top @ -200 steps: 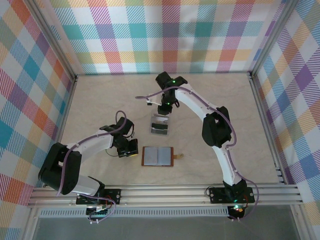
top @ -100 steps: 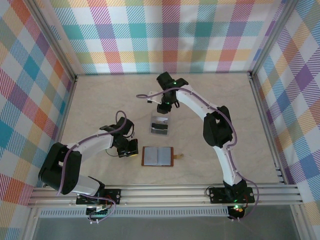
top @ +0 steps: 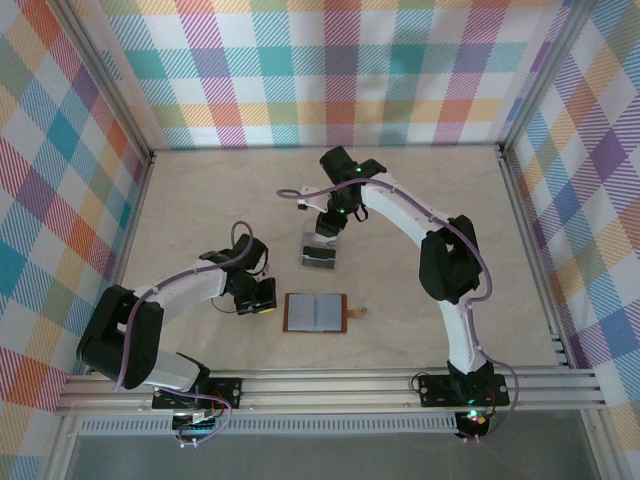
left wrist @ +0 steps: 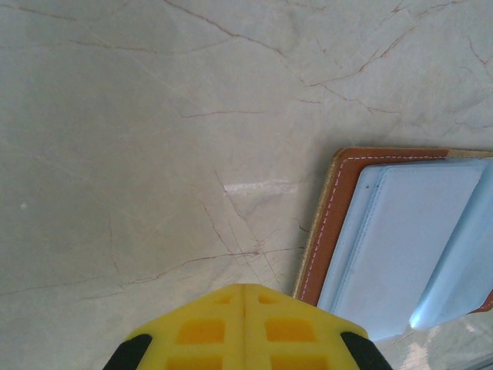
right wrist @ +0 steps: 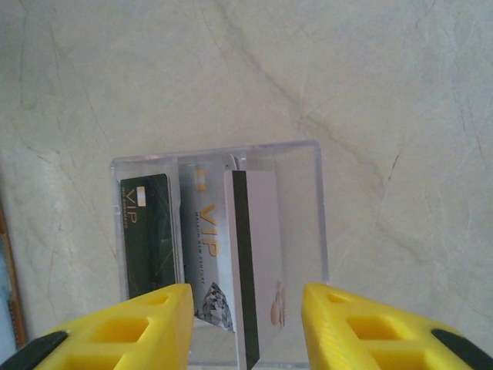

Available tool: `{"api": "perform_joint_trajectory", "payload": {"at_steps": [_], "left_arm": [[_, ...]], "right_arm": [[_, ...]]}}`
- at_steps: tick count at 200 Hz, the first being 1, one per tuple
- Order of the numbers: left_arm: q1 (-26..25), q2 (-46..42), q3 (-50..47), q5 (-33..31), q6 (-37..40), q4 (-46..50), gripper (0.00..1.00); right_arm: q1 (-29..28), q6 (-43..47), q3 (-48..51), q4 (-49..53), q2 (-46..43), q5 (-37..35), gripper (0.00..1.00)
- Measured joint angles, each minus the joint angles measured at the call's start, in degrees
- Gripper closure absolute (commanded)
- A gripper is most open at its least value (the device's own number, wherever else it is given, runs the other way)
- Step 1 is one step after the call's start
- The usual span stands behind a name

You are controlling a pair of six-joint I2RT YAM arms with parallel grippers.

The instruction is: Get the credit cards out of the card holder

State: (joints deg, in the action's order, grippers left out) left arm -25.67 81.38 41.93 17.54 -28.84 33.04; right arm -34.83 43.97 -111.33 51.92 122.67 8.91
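**Ops:** Status on the card pull?

**Me:** Top cam: I'm seeing the card holder point(top: 316, 312) lying open and flat on the marble-look table point(top: 200, 200), with its strap tab point(top: 358, 312) sticking out to the right. The credit cards point(top: 320, 257) are sitting in a clear plastic tray point(top: 337, 262) just behind it. The right gripper point(top: 328, 226) is hovering over the tray's far end. The left gripper point(top: 262, 298) is sitting just left of the holder.

**Ops:** Left wrist?

**Me:** Yellow pads are pressing together, nothing between them. The holder's corner is lying beside them, not touching: brown leather rim, white stitching, smooth grey-blue pockets. I'm not spotting any card edge in the pockets shown; the rest is running out of frame.

**Ops:** Right wrist?

**Me:** Fingers are standing wide apart, gripping nothing. Below them the tray, rigid, see-through and square-cornered, is holding a dark green VIP card point(right wrist: 146, 231), a pale VIP card point(right wrist: 202, 247) and a dark-striped card point(right wrist: 258, 254). They're overlapping, and the striped one is looking tilted. All are thin, stiff and glossy.

**Ops:** Done, then?

**Me:** I'm judging the extraction done or nearly so. Confirming the unseen pockets is what's left.
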Motion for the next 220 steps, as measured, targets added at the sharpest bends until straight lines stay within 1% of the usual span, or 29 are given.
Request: {"api": "perform_joint_trajectory", "payload": {"at_steps": [55, 95, 161, 220], "left_arm": [[0.0, 0.0, 0.0, 0.0, 0.0, 0.0, 0.99], [0.0, 0.0, 0.0, 0.0, 0.0, 0.0, 0.99], [0.0, 0.0, 0.4, -0.6, 0.2, 1.0, 0.99], [0.0, 0.0, 1.1, -0.7, 0.3, 1.5, 0.99]], "right_arm": [[0.0, 0.0, -0.3, 0.0, 3.9, -2.1, 0.57], [0.0, 0.0, -0.3, -1.2, 3.9, -4.4, 0.58], [0.0, -0.3, -0.3, -7.0, 3.9, -10.4, 0.59], [0.0, -0.3, 0.0, -10.5, 2.3, -12.0, 0.58]]}}
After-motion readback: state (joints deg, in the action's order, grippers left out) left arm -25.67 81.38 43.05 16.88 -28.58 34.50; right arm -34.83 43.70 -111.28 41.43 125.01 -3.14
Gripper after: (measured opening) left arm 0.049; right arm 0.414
